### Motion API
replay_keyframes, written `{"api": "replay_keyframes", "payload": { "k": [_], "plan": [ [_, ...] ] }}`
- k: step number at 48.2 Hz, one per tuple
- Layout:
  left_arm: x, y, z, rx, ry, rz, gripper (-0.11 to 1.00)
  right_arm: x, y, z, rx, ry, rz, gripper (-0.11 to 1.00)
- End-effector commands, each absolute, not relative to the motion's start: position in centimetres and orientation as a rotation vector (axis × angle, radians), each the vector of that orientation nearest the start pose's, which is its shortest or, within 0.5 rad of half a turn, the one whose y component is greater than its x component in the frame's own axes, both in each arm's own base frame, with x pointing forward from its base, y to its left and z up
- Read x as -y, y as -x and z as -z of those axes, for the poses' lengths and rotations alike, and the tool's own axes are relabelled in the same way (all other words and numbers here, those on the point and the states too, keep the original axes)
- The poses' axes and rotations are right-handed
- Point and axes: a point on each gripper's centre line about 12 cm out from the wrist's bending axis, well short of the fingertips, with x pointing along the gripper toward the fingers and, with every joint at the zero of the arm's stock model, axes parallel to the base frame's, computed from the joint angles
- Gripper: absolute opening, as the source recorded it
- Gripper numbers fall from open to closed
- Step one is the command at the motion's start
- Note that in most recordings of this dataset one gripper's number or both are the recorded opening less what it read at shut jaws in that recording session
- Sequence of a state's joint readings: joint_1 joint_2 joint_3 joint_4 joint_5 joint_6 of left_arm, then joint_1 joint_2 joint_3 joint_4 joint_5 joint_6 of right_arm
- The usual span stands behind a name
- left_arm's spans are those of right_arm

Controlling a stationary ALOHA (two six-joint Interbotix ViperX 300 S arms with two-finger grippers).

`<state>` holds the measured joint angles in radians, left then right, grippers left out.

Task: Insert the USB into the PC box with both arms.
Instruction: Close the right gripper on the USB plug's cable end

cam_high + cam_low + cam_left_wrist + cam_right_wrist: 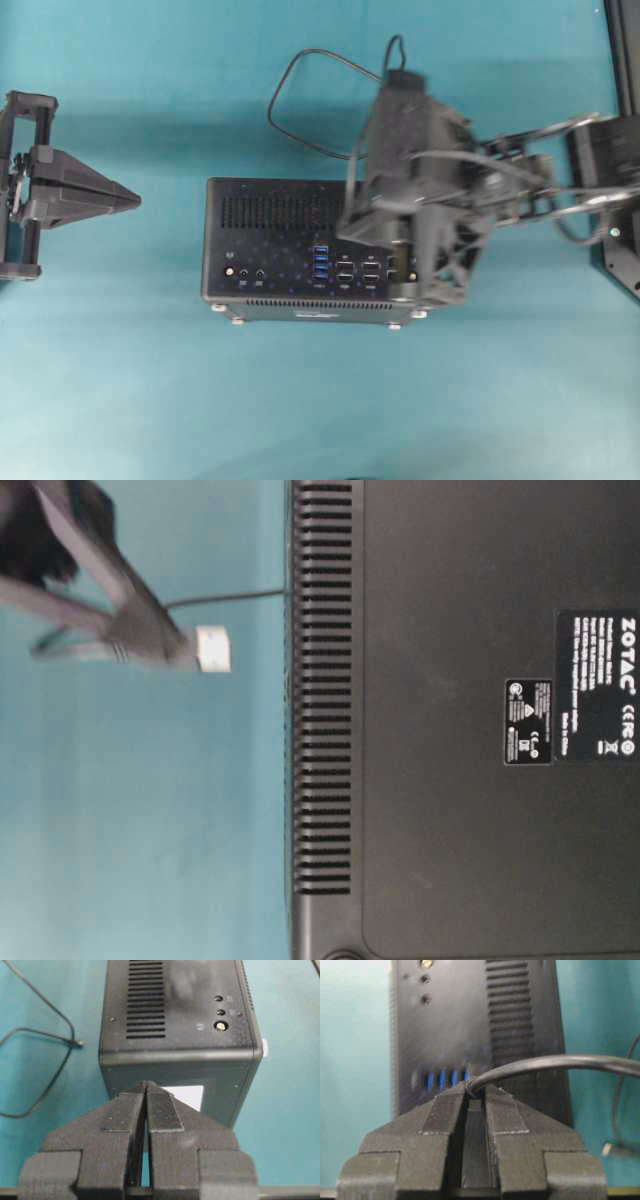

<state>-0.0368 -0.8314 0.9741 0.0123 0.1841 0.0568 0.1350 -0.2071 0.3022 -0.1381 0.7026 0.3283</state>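
The PC box [280, 250] lies in the middle of the teal table, its port face up, with blue ports [320, 262] and a vent grille. My right gripper [476, 1091] hovers over the box [470, 1035] near the blue ports [442, 1079]. It is shut on the USB plug, whose cable [560, 1062] curves off to the right. From table level the silvery plug [213, 648] sticks out of the gripper, a short gap from the box [450, 730]. The cable loops behind the box [300, 100]. My left gripper [133, 201] is shut and empty, left of the box [180, 1020].
The loose far end of the cable [77, 1043] rests on the table beside the box. Small white feet [232, 318] stick out along the box's near edge. A black frame [610, 200] stands at the right edge.
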Motion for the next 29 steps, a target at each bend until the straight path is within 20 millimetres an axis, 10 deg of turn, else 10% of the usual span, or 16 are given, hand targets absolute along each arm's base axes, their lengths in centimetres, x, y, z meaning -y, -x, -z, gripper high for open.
{"api": "replay_keyframes", "payload": {
  "k": [1,29],
  "plan": [
    [0.9,-23.0,-30.3,-0.298,-0.076,0.046,0.00,-4.2,-38.3,-33.4,-0.721,-0.100,0.029,0.10],
    [0.9,-23.0,-30.3,-0.298,-0.076,0.046,0.00,-4.3,-39.0,-31.3,-0.784,-0.042,0.041,0.10]
  ]
}}
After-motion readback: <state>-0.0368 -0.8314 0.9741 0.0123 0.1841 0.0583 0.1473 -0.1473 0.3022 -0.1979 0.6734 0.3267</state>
